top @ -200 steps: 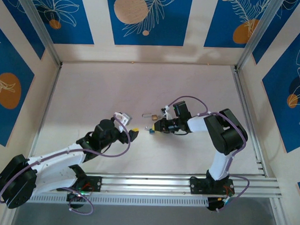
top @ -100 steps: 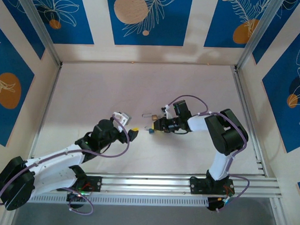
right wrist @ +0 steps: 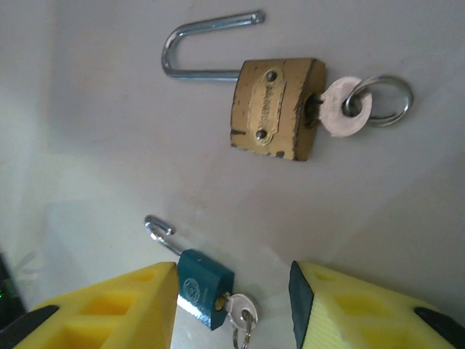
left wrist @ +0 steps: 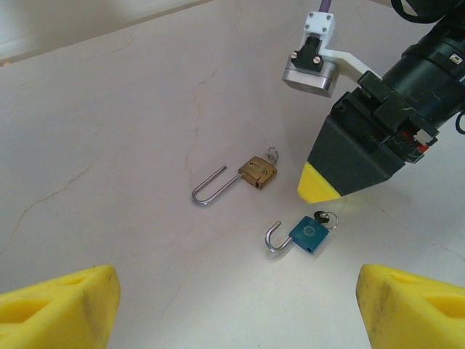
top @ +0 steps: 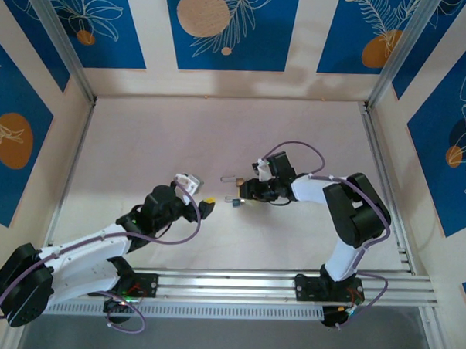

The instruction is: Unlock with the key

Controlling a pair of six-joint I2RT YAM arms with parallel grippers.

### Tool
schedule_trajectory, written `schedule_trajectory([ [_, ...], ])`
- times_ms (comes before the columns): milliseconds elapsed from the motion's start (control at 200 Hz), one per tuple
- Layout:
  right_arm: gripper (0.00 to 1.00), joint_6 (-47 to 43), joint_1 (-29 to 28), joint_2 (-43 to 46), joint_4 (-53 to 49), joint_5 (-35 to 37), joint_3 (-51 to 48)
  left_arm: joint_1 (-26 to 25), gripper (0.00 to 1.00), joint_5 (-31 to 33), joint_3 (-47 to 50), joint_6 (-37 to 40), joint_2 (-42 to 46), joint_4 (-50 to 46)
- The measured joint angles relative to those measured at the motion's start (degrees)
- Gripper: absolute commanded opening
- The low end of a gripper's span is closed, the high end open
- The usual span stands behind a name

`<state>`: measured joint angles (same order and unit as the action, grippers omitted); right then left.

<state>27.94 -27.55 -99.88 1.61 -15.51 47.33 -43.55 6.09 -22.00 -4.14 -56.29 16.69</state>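
Your right tool [right wrist: 232,276] hangs low over the pale worktop [top: 219,135], its yellow fingers [right wrist: 109,305] spread. Between them lie the small teal padlock [right wrist: 203,287] and the key [right wrist: 238,309]. The key sits in the base of that padlock, with a thin ring through its head, and neither finger touches it. The teal padlock lies flat, and its shackle [right wrist: 160,231] pokes out as an open hook on the side away from the key.

Just beyond it lies a brass padlock [right wrist: 276,109], also flat. It has a second key [right wrist: 341,107] in its base, a wire ring [right wrist: 378,98] through that key's head, and its long shackle [right wrist: 207,47] is free at one end. The two padlocks lie near each other but apart.

Your left tool [left wrist: 236,298] is spread wide, with its fingers at the lower corners of its own view. It faces both padlocks from a short way off and holds nothing. From there you see the right tool's yellow tip [left wrist: 320,183] just above the key [left wrist: 325,217].
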Motion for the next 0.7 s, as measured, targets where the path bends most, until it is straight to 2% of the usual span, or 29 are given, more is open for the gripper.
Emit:
schedule_trajectory([
  [305,0.48,-4.2,-7.9,-2.1,-8.2,12.9,9.6,0.0,0.84,0.0,0.2,0.0,0.0,0.0],
  [700,0.46,-5.2,-10.5,-6.1,-11.7,18.2,13.3,0.0,0.84,0.7,0.9,0.0,2.2,-0.6],
])
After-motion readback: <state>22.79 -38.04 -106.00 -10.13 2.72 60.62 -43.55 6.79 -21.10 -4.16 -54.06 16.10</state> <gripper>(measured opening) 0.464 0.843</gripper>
